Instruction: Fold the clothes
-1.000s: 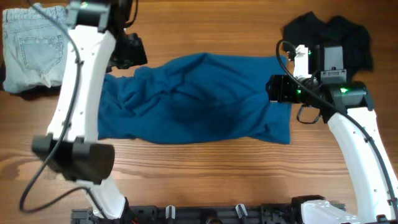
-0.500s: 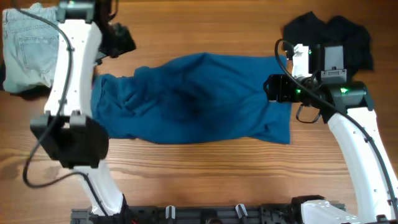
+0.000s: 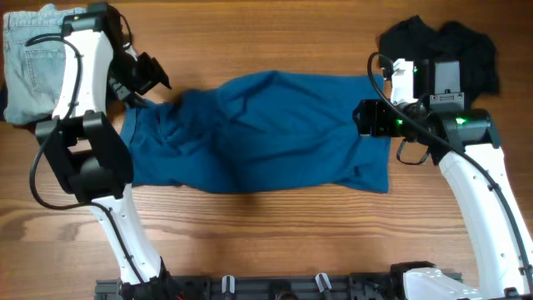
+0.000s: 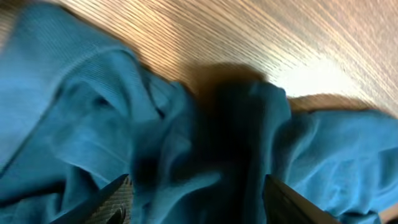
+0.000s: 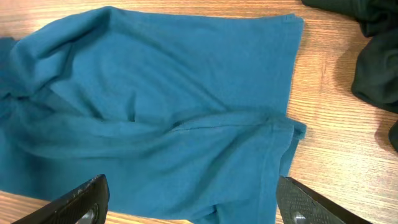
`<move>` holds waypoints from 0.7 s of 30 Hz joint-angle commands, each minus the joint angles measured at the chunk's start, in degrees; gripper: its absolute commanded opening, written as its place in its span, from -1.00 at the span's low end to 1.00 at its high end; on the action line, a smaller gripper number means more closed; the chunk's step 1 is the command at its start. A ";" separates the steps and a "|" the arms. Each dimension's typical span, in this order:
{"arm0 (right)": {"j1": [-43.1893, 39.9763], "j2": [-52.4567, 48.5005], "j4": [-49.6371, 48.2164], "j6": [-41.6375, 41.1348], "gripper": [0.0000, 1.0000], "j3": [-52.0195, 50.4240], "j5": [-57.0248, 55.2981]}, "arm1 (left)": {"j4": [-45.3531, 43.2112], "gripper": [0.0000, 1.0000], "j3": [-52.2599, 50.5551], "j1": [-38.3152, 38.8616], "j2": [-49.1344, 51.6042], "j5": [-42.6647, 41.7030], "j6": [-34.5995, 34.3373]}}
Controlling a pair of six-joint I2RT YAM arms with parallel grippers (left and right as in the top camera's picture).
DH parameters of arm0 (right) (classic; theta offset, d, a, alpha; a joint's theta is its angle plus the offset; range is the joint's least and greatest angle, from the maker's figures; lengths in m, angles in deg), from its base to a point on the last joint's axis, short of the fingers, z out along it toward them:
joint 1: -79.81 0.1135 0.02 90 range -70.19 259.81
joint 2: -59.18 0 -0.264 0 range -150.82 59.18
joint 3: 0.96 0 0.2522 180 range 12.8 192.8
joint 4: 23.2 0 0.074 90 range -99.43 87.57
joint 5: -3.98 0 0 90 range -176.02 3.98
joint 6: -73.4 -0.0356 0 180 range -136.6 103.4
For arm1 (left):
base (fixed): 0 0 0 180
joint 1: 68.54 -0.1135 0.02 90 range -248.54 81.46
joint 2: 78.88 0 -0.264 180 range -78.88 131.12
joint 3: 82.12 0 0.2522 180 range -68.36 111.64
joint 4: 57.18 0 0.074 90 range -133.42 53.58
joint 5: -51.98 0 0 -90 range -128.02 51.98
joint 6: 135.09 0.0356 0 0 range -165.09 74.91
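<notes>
Clothes (image 3: 266, 133) are lying across the middle of the table (image 3: 275, 250), long side running left to right: one deep-blue garment, mostly flat, wrinkled. Its left end is bunching into folds toward the far-left. Its right end is lying flatter, hem showing, with a small flipped corner on the near-right side. Left arm (image 3: 83, 92) is rising from the near edge along the left side and bending over by the far-left corner. Its wrist is doubling back toward the garment. Left gripper (image 3: 148, 75) is sitting at the cloth's far-left end. In the wrist view, left gripper (image 4: 199, 202) is showing both fingertips (image 4: 115, 199) well apart over a dark raised fold, and it's closing, nothing pinched. Can't tell whether the tips are touching the fabric. Right arm (image 3: 479, 183) is coming up from the near-right corner and angling inward. Right gripper (image 3: 368, 118) is pointing left at the garment's right edge. Its wrist view is showing right gripper (image 5: 193, 202) with jaws spread wide above the cloth, released, holding nothing. Pale denim jeans (image 3: 33, 62) are sitting at the far-left corner, partly behind the left arm and apart from the blue cloth. A black garment (image 3: 441, 42) is lying crumpled at the far-right corner, just beyond the right wrist.
</notes>
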 commanded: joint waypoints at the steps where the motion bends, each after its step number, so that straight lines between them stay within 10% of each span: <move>1: 0.15 -0.55 -0.11 0.70 0.73 1.16 0.76 | -0.68 0.25 -2.80 -0.02 0.55 -0.15 1.97; 8: 0.15 -0.55 -0.09 0.72 0.73 1.16 0.76 | -4.48 0.02 -8.24 -0.13 0.55 0.44 1.95; 17: 0.15 -0.55 -0.15 0.74 0.73 1.16 0.76 | -10.05 -0.92 -6.36 -0.13 0.52 0.44 1.73; 21: 0.15 -0.55 -0.17 0.74 0.73 1.16 0.76 | -9.33 -0.92 1.42 -0.13 -0.24 0.44 1.97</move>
